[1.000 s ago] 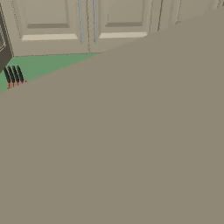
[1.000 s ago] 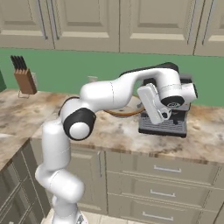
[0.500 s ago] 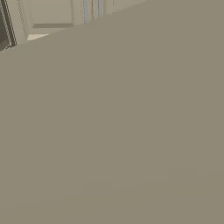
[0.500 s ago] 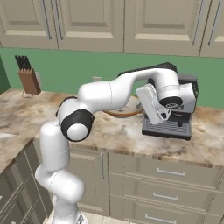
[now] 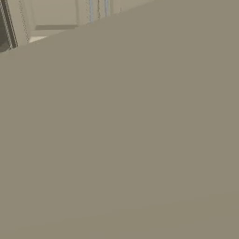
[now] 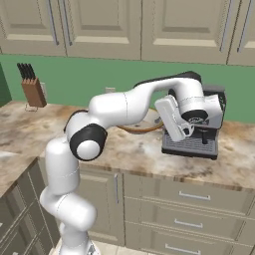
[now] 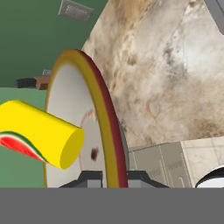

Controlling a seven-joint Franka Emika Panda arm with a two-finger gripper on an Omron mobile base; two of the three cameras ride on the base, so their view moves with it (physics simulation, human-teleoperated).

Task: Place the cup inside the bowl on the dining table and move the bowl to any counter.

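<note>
In the hand view my gripper [image 7: 114,178] is shut on the rim of the bowl [image 7: 65,109], which I see nearly edge-on with a yellow and red rim and a grey inside. The yellow cup [image 7: 41,133], with its red mark, stands upright, tilted, inside the bowl. In the right base view the arm reaches over the counter [image 6: 124,152]. It holds the bowl [image 6: 142,128] low over the stone top, just left of the hand. The bowl's underside is hidden, so I cannot tell whether it touches the stone. The dining table is out of view.
A dark coffee machine [image 6: 201,130] stands on the counter right beside the hand. A knife block [image 6: 32,88] sits at the far left by the green wall. Drawers [image 6: 191,196] run below the counter. A plain beige surface [image 5: 130,140] close to the camera covers the left base view.
The whole picture has shifted, so the base has moved. The beige surface now covers more of the left base view. The arm's grip on the bowl looks unchanged.
</note>
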